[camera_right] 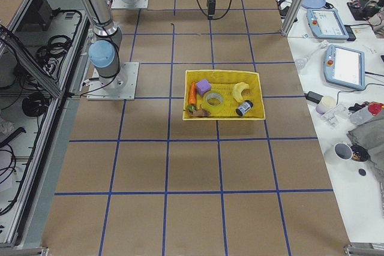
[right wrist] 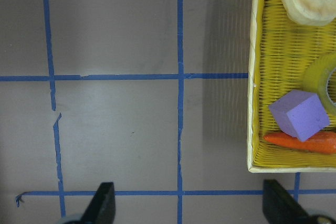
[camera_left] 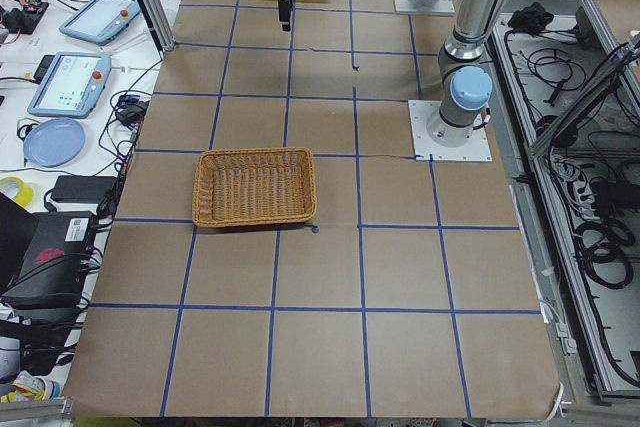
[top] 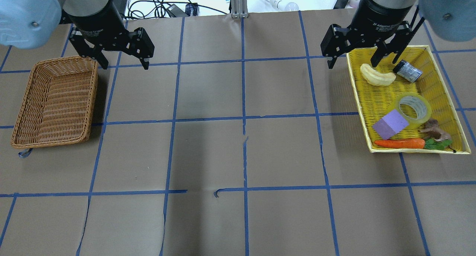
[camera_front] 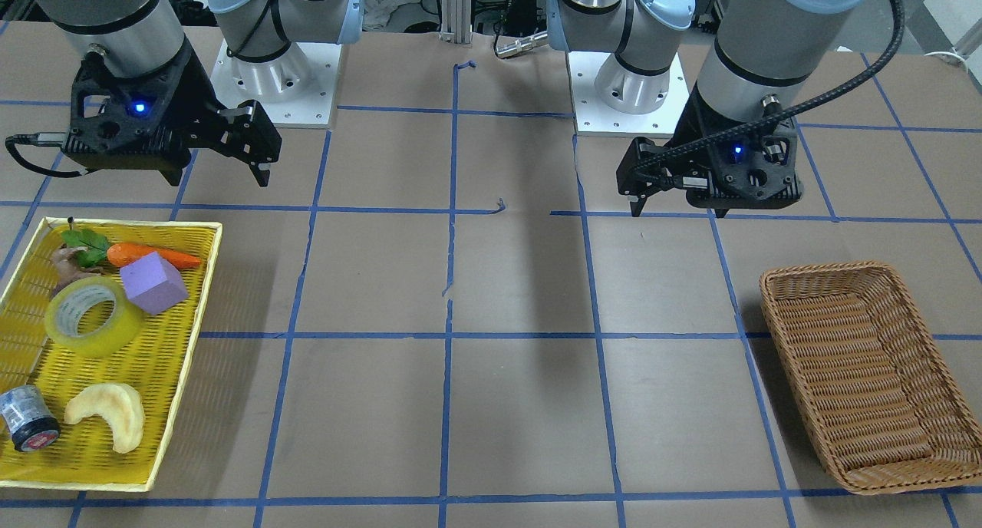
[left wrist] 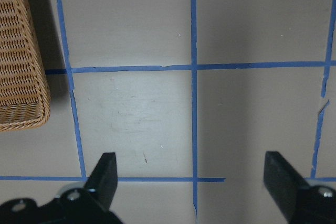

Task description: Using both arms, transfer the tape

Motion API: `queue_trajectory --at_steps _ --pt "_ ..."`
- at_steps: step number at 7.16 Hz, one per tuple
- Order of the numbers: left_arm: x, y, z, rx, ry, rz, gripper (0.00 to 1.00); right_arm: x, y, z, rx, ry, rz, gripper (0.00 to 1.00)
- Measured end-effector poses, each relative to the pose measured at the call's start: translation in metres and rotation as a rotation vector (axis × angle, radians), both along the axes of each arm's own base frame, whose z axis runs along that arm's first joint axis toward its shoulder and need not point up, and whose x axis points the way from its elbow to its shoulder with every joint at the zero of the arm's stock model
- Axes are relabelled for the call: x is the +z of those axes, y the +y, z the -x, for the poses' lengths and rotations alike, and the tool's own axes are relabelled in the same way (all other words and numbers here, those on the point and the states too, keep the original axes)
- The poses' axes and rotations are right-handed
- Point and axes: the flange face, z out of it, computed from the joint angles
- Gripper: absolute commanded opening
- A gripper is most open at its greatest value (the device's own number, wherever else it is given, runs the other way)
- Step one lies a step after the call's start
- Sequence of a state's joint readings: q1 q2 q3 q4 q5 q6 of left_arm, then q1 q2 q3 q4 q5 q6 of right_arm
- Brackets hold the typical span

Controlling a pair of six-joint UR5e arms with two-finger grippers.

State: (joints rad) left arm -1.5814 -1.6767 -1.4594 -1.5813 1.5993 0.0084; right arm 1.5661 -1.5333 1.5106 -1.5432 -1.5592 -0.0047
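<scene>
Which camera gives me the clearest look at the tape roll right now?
Exterior front-facing: the tape lies flat, whole and large in the yellow tray. Overhead shows it too, smaller. Right wrist catches only its edge; exterior right shows it tiny; the rest miss it.

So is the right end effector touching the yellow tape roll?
Apart. The front-facing view shows the right end effector hanging open above the table, while the tape lies down in the yellow tray, a clear gap between them.
</scene>
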Motion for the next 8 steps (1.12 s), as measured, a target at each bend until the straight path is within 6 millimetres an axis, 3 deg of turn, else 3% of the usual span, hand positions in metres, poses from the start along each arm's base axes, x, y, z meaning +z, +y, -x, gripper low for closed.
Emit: queue_trajectory --at_steps 8 --pt "-0.0023 0.0013 0.0035 0.002 0.051 -0.006 1.0 -0.0035 -0.0033 -0.0014 0.011 -0.014 -0.001 1.0"
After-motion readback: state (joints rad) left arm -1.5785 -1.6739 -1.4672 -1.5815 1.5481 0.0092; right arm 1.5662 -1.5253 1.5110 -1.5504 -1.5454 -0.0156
